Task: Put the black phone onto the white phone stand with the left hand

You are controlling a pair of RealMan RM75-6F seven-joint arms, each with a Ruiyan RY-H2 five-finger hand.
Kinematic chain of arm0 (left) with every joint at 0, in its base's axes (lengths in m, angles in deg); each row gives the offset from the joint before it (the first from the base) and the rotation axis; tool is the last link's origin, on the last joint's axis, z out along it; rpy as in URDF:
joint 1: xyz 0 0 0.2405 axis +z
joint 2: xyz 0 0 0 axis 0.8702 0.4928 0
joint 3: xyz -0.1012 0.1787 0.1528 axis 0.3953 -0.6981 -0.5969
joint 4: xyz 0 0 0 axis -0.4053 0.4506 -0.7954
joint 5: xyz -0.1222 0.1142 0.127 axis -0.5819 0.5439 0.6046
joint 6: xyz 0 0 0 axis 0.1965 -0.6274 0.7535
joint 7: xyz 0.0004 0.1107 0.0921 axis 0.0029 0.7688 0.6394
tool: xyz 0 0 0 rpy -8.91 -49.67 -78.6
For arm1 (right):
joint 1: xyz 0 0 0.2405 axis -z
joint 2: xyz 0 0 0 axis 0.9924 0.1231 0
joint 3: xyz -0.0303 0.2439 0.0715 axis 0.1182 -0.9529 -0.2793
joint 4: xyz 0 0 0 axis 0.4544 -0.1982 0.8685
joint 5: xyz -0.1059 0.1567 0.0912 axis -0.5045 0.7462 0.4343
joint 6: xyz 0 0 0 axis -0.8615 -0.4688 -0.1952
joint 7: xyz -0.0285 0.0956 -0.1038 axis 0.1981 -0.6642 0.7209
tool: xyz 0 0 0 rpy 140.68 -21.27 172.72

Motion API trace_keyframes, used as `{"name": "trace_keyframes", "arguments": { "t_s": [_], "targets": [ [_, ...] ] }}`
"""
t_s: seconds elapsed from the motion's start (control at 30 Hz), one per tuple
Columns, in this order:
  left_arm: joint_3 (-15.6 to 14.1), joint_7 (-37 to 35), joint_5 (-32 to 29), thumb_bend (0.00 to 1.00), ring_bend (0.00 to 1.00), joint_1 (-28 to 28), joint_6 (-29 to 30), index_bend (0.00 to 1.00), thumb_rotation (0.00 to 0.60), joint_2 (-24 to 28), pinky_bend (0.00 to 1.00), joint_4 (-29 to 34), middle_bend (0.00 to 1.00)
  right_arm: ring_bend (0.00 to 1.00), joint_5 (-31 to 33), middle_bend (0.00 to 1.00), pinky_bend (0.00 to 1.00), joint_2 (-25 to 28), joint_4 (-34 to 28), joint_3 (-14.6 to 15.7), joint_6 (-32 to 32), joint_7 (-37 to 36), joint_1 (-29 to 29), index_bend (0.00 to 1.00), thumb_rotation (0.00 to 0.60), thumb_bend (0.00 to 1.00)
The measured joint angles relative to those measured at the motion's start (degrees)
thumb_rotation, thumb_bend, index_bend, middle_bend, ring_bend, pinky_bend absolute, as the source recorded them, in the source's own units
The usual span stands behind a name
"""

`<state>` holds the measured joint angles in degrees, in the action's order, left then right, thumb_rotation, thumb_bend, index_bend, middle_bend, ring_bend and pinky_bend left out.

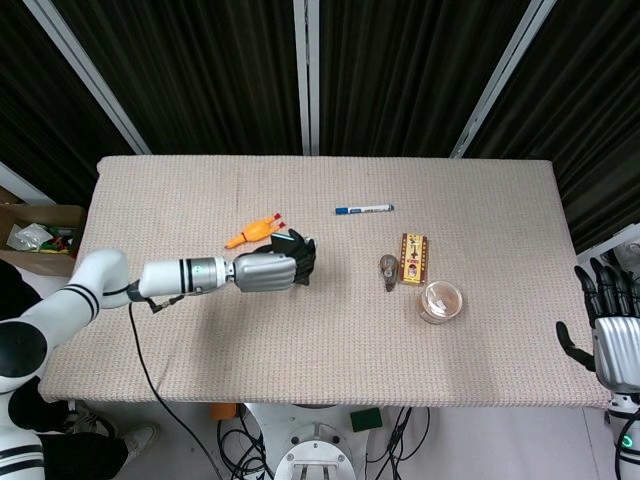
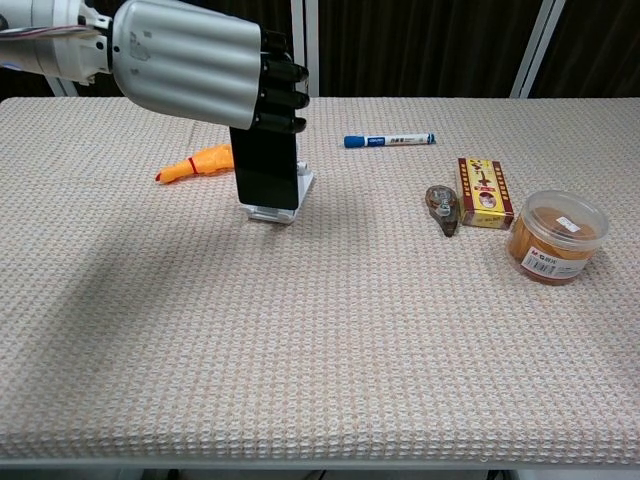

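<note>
The left hand [image 2: 200, 65] grips the phone [image 2: 266, 168] from above, fingers curled over its top edge. The phone stands upright, left of the frame's centre in the chest view, its lower edge in the stand [image 2: 283, 208], whose white base shows beneath and beside it. In the head view the hand [image 1: 270, 270] covers most of the phone and stand. An orange toy [image 2: 198, 163] lies on the surface [image 2: 320, 340] just left of the stand. A blue marker [image 2: 389, 140] lies further back. At right sit a small dispenser [image 2: 441, 209], a yellow-red box [image 2: 484, 192] and an orange jar [image 2: 556, 237]. The right hand [image 1: 610, 330] hangs off the surface at the lower right of the head view, fingers spread, holding nothing.
</note>
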<state>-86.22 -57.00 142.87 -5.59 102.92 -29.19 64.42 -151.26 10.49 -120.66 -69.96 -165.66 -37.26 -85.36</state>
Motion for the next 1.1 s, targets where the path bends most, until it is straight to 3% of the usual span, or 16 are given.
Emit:
{"name": "trace_keyframes", "arguments": {
  "t_s": [1.1],
  "targets": [
    [-4.81,-2.44,-3.30,0.42,0.47,-3.16,0.15,0.74,0.600,-5.27,0.47,-8.56,0.62,0.00,0.86,0.00,0.00,-0.62,1.91,-0.28,-0.03,-1.81,0.51,0.00,0.600,0.37]
  ]
}}
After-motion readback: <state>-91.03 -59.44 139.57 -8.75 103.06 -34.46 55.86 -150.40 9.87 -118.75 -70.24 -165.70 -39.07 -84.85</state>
